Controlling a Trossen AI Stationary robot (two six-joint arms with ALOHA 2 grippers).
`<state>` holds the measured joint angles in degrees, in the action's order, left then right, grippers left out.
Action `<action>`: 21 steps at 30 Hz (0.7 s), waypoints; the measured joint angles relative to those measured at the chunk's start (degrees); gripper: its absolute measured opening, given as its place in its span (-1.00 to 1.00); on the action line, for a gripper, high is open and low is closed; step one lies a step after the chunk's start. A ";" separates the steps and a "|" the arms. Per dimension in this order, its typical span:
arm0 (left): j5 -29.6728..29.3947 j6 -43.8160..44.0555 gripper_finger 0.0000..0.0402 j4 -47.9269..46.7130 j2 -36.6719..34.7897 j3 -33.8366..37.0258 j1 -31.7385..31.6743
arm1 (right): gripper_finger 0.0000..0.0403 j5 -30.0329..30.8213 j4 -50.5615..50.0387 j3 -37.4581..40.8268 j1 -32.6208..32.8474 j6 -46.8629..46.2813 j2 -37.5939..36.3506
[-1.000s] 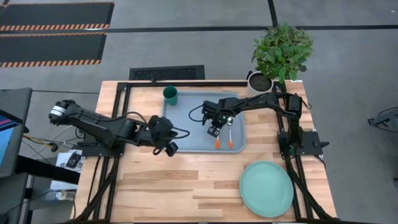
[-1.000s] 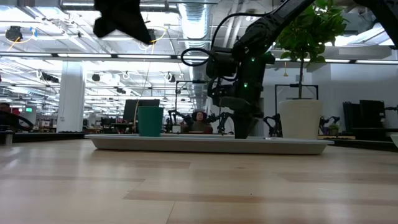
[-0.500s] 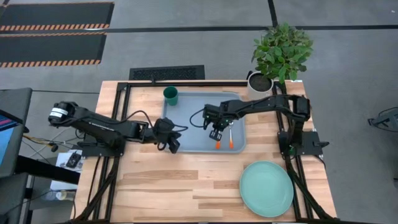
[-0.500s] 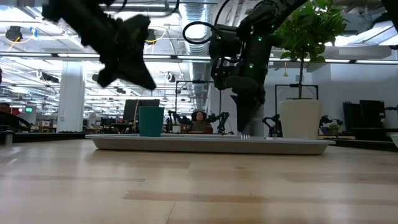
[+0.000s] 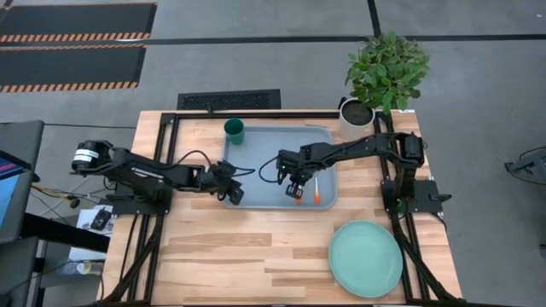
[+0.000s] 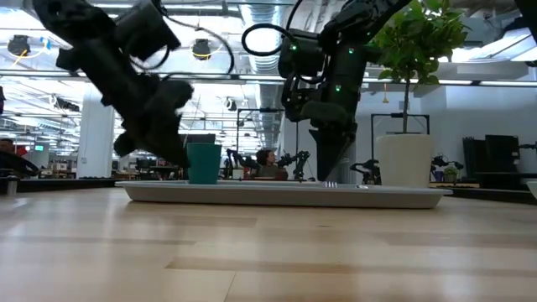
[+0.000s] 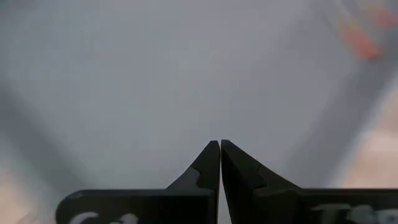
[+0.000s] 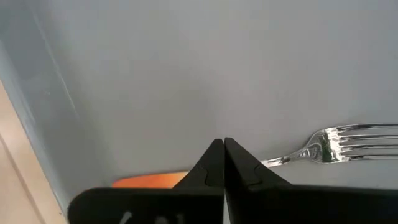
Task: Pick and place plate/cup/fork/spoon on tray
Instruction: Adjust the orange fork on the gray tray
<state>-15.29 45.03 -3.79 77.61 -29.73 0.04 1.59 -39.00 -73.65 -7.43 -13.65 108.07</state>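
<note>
Jaws pressed together, our right gripper [image 5: 296, 188] hangs low over the middle of the tray [image 5: 256, 189], gripping nothing; its wrist camera shows the two tips meeting just above the grey floor, with the fork [image 8: 323, 148] lying flat below and its orange handle passing under them. From above, we see the fork [image 5: 299, 191] partly covered by that gripper, and the spoon [image 5: 316, 188] just beside it toward the tray's right edge, both with their orange handles pointing at the desk's front. Our left gripper [image 5: 234, 194], its jaws likewise together and empty, leans over the tray's left edge, tilted down toward the tray floor. The cup [image 5: 234, 130] stands upright in the tray's far left corner, well apart from both grippers. The plate [image 5: 366, 258] rests on the wooden desk [image 5: 222, 256] near the front right corner, outside the tray. A potted plant [image 5: 384, 72] stands at the far right corner of the desk. From desk level, we see the cup [image 6: 202, 163] on the tray [image 6: 285, 195], the left arm slanting down beside it.
</note>
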 joint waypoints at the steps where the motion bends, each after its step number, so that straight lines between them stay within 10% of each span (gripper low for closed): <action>1: -0.12 0.30 -1.00 -0.43 0.96 -0.03 -0.20 | -0.94 0.00 0.21 0.00 0.17 -0.02 0.00; 21: 0.49 2.68 -1.00 -5.96 14.33 -6.86 -0.27 | -0.94 0.13 -0.36 1.41 1.41 -0.08 0.00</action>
<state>-14.79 47.72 -9.75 91.93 -36.59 -0.23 1.72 -39.36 -72.23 -6.02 -13.73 108.07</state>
